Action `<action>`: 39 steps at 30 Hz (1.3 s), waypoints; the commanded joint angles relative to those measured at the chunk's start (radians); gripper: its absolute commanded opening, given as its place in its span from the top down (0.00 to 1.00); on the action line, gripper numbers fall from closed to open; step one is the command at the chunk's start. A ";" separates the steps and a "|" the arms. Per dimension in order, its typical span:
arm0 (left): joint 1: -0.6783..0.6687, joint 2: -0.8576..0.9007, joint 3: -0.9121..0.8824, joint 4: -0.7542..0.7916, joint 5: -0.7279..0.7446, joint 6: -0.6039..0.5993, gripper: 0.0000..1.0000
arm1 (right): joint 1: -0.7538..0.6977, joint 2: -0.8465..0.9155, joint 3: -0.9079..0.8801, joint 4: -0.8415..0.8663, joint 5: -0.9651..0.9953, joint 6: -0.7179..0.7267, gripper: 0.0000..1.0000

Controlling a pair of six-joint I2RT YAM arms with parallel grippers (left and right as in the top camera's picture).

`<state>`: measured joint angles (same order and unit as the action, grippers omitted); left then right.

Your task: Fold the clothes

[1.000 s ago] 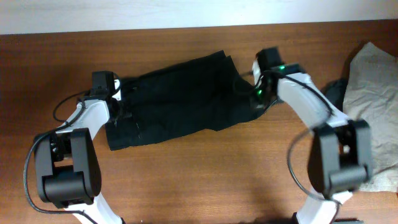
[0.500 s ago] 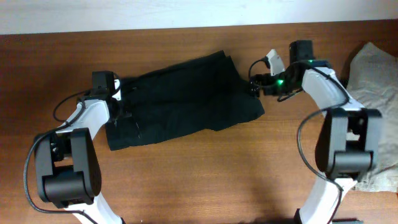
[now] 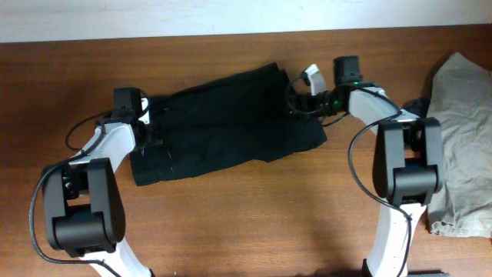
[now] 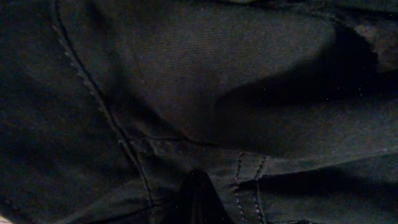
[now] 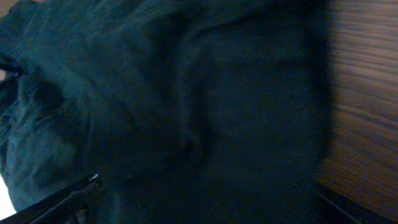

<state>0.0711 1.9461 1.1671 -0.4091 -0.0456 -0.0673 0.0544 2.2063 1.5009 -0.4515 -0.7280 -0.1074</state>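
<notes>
The clothes [image 3: 231,127] ran left to right; left gripper [image 3: 151,129] at their left end, closed; right gripper [image 3: 297,100] at the far-right corner, fingers apart.

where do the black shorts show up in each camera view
overhead: shorts lie spread across the middle of the table.
left wrist: shorts fill the whole picture, stitched seams showing.
right wrist: shorts fill most of it; table shows at the right edge.
shared landmark: the shorts' right edge against the wood, in overhead and right wrist; left wrist shows only fabric.
</notes>
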 commanded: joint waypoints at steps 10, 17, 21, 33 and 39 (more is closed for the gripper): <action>0.007 0.002 0.021 -0.058 0.068 0.016 0.99 | 0.054 0.035 0.068 -0.028 0.010 0.127 0.96; 0.007 -0.294 0.157 -0.146 0.068 0.016 0.99 | 0.001 -0.013 0.487 -0.581 0.456 0.086 0.96; 0.008 -0.499 0.165 -0.160 0.068 0.016 1.00 | 0.016 -0.024 0.728 -0.832 0.794 0.088 0.96; 0.008 -0.734 0.164 -0.338 0.070 0.016 0.99 | 0.307 0.038 0.854 -0.887 0.958 0.124 0.96; 0.008 -0.748 0.164 -0.381 0.140 0.016 0.99 | 0.457 0.147 0.853 -0.868 0.972 0.153 0.96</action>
<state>0.0750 1.2247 1.3342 -0.7856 0.0505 -0.0673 0.4671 2.2913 2.3459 -1.3193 0.2092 0.0124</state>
